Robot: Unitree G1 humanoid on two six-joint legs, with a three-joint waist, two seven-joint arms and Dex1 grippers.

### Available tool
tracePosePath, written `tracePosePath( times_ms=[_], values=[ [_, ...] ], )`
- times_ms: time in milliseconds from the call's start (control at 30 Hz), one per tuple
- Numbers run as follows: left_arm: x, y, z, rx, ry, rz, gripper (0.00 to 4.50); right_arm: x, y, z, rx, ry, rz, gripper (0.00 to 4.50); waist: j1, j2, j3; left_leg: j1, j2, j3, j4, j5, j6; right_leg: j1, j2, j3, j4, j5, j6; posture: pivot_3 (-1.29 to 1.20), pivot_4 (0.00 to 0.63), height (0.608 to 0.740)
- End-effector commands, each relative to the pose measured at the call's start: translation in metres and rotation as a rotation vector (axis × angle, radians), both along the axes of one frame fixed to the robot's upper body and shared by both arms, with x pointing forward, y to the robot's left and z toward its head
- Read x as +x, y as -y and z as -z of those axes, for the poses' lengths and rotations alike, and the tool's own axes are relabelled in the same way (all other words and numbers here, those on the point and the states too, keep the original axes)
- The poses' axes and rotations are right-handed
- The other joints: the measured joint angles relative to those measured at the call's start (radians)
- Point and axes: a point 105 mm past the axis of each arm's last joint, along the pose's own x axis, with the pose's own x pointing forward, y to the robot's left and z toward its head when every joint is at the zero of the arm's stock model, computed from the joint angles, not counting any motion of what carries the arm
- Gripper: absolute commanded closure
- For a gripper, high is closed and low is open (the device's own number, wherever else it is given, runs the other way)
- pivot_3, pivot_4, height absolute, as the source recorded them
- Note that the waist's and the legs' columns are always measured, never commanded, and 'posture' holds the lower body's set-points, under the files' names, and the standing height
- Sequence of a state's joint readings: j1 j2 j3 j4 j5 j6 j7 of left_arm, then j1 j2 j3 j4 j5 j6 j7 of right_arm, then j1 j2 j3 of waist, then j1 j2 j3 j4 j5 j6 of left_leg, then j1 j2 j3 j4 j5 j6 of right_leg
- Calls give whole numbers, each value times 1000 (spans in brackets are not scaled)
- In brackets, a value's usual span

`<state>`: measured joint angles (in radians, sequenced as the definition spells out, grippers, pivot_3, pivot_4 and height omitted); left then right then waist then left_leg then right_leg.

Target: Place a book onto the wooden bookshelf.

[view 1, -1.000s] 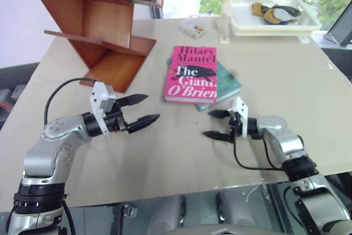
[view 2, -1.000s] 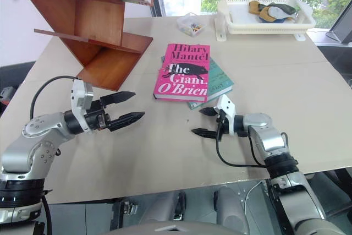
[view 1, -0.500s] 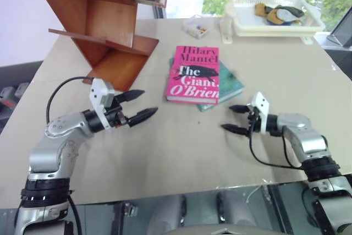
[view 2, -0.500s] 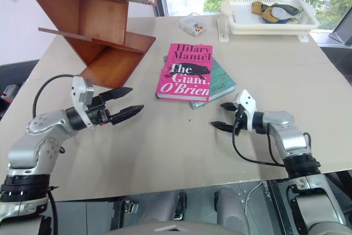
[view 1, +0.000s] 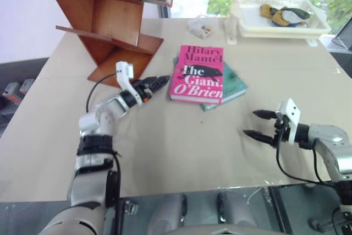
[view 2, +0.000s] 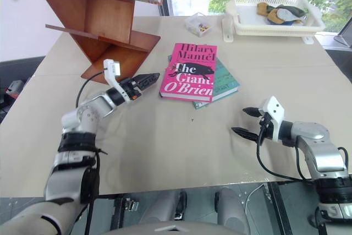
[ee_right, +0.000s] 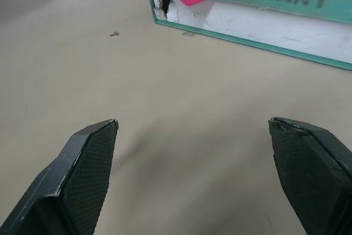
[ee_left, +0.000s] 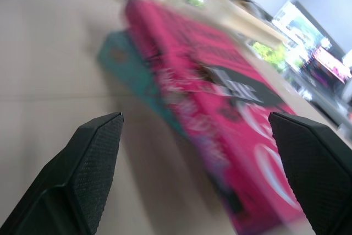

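While the wooden bookshelf (view 1: 104,23) stands at the far left of the surface (view 1: 165,141), its angled panels forming open compartments, the left gripper (view 1: 158,82) is seen just short of the near left edge of the book (view 1: 198,74), its fingers spread wide and nothing held between them. The book, a bright pink hardcover, lies flat near the middle of the surface on top of a thinner teal book (view 1: 234,83), well apart from the bookshelf. The step in hand is judged to be the approach for a grasp: the spread fingers would best be brought level over the pink cover's edge alone, so that the teal volume beneath is not caught, and closed only once the cover and its underside are both spanned; a slip between the two books is the likely fault. On the cover, "Hilary Mantel" and "The Giant, O'Brien" can be read beside a black four-legged animal figure, and on the teal book the word "GRANT" is legible in the right wrist view. Further right, the right gripper (view 1: 260,124) is held above bare surface, its fingers also parted and empty, pointing toward the books. At the far right a white basket tray (view 1: 280,26) holds some small items, and a small clear box (view 1: 199,26) sits beside it.
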<state>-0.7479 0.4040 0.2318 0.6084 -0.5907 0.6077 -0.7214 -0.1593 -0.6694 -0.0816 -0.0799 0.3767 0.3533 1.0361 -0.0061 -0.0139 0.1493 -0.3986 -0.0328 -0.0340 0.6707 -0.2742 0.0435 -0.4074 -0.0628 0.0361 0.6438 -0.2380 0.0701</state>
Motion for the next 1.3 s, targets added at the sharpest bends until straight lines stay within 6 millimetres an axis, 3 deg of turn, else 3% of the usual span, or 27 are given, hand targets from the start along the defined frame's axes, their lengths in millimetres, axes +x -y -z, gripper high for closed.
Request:
tracePosePath(
  times_ms=[33, 267, 433, 567, 767, 800, 933, 1200, 1300],
  values=[
    [10, 12, 2, -96, -83, 32, 31, -1, 4, -18, 11, 63, 29, 0, -3, -1, 0, 0, 0, 0, 0, 0, 0, 0, 0, 0, 0, 0, 0, 0, 150, 740],
    [14, 28, 0, -274, -209, 91, 31, -7, 7, -17, 8, 60, 53, 0, -6, -1, 1, 0, 0, 0, 0, 2, -3, 0, 0, 0, -1, 0, 0, 0, 150, 740],
    [12, 27, -1, -352, -263, 97, 31, -7, 9, -17, 6, 61, 61, 0, -5, -1, 1, 0, 0, 0, 0, 2, -3, 0, 0, 0, 0, 0, 0, 0, 150, 740],
    [7, 27, 2, -362, -299, 108, 1077, -6, 9, -19, 4, 64, 61, 0, -5, -1, 1, 0, 0, 0, 0, 2, -3, 0, 0, 0, 0, 0, 0, 0, 150, 740],
    [-5, 25, 3, -382, -322, 158, 4054, -7, 10, -26, 21, 71, 37, 0, -5, -1, 1, 0, 0, 0, 0, 2, -4, 0, -1, 1, 0, 0, 0, 0, 150, 740],
    [-8, 25, 2, -385, -323, 165, 4366, -10, 9, -30, 47, 76, 18, 0, -5, -1, 1, 0, 0, 0, 0, 2, -4, 0, -1, 1, 0, 0, 0, 0, 150, 740],
    [-14, 23, 1, -390, -329, 157, 4478, -15, 8, -49, 136, 118, -13, 0, -4, -1, 1, 0, 1, 0, 0, 2, -4, 0, -2, 1, 0, 0, 0, 0, 150, 740],
    [-31, 34, -21, -487, -291, 127, 4478, -30, 13, -73, 237, 165, -59, 0, 2, -2, 1, -1, 1, 0, 0, 2, -4, 0, -7, 2, 0, 0, 0, 0, 150, 740],
    [-27, 31, -8, -482, -330, -32, 4478, -38, 14, -77, 242, 162, -76, 0, 9, -2, 1, 0, 1, 0, 0, 2, -4, 0, -7, 2, 0, 0, 0, 0, 150, 740]
  ],
)
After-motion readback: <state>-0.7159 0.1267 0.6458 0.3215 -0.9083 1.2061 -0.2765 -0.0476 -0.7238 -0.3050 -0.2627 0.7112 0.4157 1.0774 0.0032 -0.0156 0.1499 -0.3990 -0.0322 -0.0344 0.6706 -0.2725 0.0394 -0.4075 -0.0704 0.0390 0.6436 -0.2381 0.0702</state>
